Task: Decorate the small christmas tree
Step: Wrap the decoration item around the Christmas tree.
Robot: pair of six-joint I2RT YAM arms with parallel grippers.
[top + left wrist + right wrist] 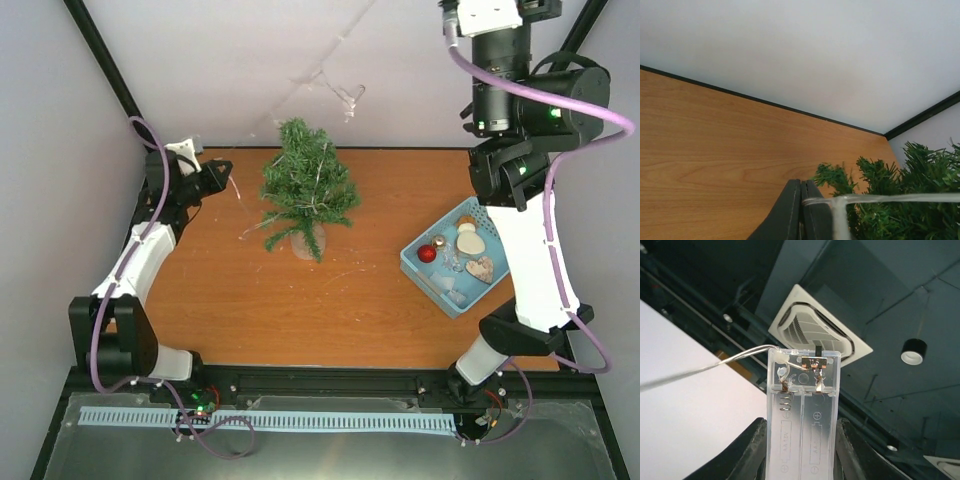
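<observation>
Left pincer (230,180), pinching wire (880,198), sits left of small christmas tree (305,185).

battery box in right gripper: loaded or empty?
Empty. The clear battery box held by the right gripper shows a bare spring and printed cell markings in both bays, no cells.
</observation>
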